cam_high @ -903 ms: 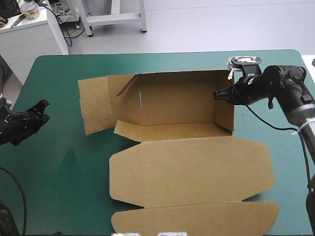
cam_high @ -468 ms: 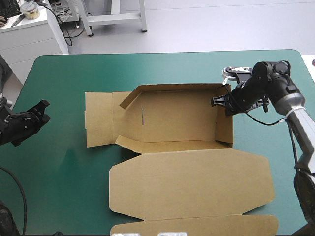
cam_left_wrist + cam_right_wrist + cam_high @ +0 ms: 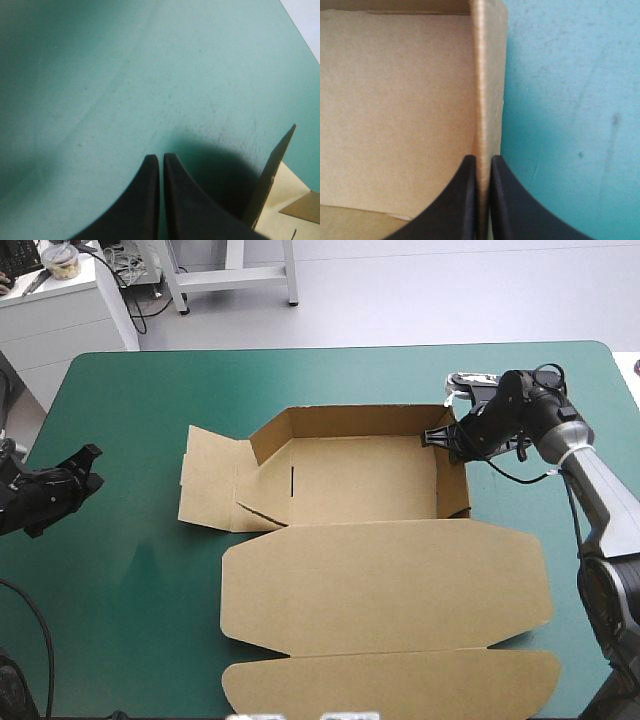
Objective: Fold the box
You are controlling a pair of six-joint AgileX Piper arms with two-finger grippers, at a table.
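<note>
Moved: compared with earlier, the box (image 3: 365, 480) has its left side flap pulled in closer to the tray. The long walls stand straighter, and more of the tuck flap shows beyond the lid.
Box now: open tray with the far, near and right walls up. The left end is undone, with one flap lying flat outward and a smaller one angled in at the far-left corner.
Lid: flat on the cover on the tray's near side, with the rounded tuck flap past it.
Right gripper (image 3: 432, 438): clamped on the box's right end wall near its far corner. The right wrist view shows the two black fingers (image 3: 483, 159) nearly together with the wall's edge between them. Brown tray floor (image 3: 395, 110) is on one side, cover on the other.
Left gripper (image 3: 92, 468): pinched together on nothing and parked well off the box's left end, not touching it. Its own view shows the fingertips (image 3: 160, 157) meeting over bare cover, with a flap edge (image 3: 272, 170) off to one side.
Teal-green cover (image 3: 130, 580): bare on the left, right and far sides of the box.
</note>
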